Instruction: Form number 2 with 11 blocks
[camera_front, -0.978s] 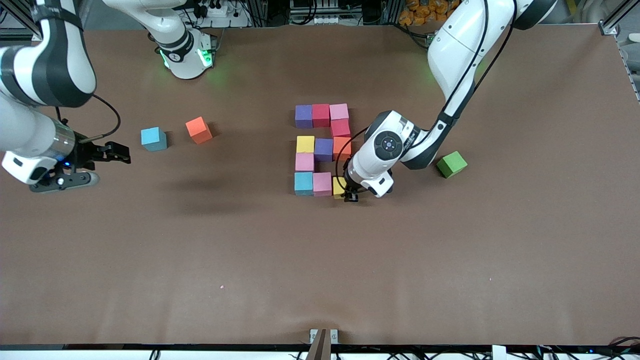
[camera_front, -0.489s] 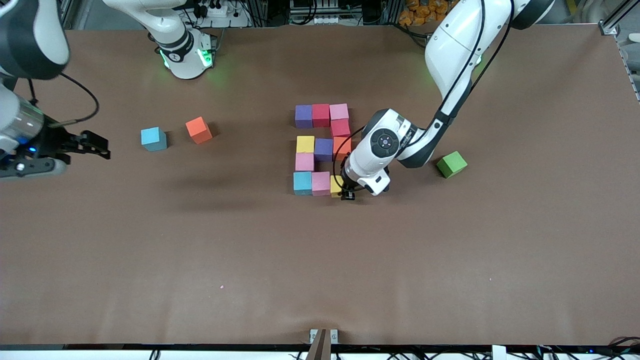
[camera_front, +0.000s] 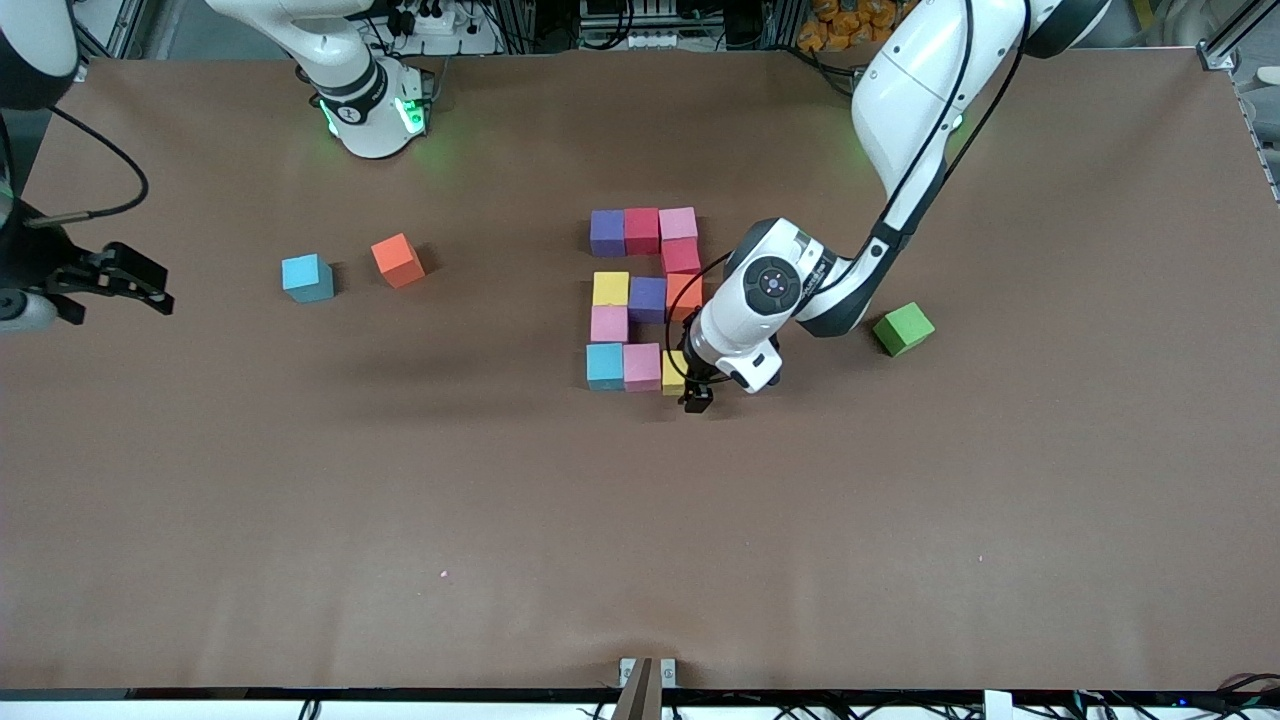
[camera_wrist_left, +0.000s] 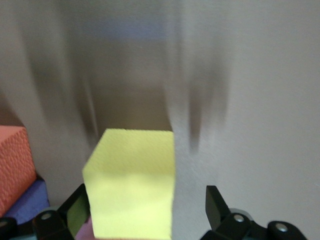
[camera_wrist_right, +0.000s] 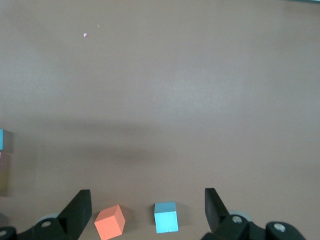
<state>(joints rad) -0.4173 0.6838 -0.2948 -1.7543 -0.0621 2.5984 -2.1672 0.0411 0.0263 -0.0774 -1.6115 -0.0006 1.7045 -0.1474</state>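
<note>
Yellow block (camera_wrist_left: 131, 182) between open left pincer (camera_wrist_left: 145, 212) fingers.

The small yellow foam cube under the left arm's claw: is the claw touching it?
Apart. In the left wrist view, table shows between the yellow cube and one finger of the open left gripper.
</note>
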